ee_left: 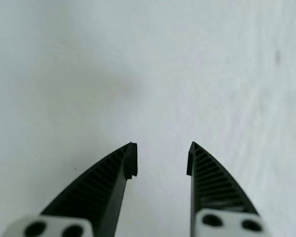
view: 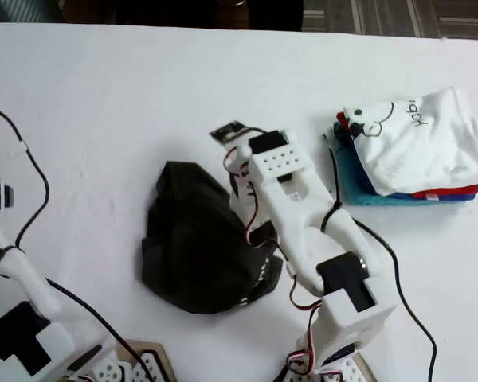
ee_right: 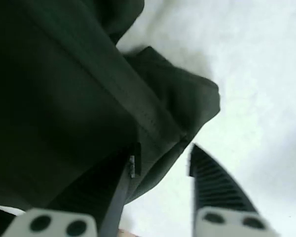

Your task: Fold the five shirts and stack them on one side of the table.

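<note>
A crumpled black shirt (view: 193, 239) lies in the middle of the white table (view: 103, 95). My right arm (view: 291, 187) stretches over its right edge. In the right wrist view my right gripper (ee_right: 162, 160) is open, and the hem of the black shirt (ee_right: 64, 89) runs into the gap between its fingers. A stack of folded shirts (view: 406, 191) sits at the table's right side, with a white shirt (view: 418, 139) on top and red, blue and teal ones under it. My left gripper (ee_left: 162, 158) is open above bare table, holding nothing. The left arm (view: 24, 318) stands at the near left corner.
A black cable (view: 32, 171) loops over the table at the left edge. Another cable (view: 398, 270) trails from the right arm towards the near right. The table's far half and left middle are bare white surface.
</note>
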### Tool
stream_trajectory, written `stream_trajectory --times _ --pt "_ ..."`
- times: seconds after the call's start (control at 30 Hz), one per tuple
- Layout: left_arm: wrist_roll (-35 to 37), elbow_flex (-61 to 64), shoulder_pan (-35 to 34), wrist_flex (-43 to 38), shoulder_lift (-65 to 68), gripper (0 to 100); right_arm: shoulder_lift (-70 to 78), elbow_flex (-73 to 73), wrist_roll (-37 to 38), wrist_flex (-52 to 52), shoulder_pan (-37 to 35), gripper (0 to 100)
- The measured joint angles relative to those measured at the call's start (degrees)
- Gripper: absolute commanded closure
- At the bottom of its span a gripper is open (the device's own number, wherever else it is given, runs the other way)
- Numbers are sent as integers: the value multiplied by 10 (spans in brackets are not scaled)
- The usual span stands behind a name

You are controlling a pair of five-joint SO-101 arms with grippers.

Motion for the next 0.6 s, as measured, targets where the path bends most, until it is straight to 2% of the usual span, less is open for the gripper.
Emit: stream_trajectory --times 0.2,0.43,0.6 --pt "0 2 0 -7 0 815 0 1 0 -17 0 777" --pt "0 4 0 -8 0 815 0 2 0 -37 -45 776" --pt "0 4 0 -8 0 815 25 2 0 -40 -41 776"
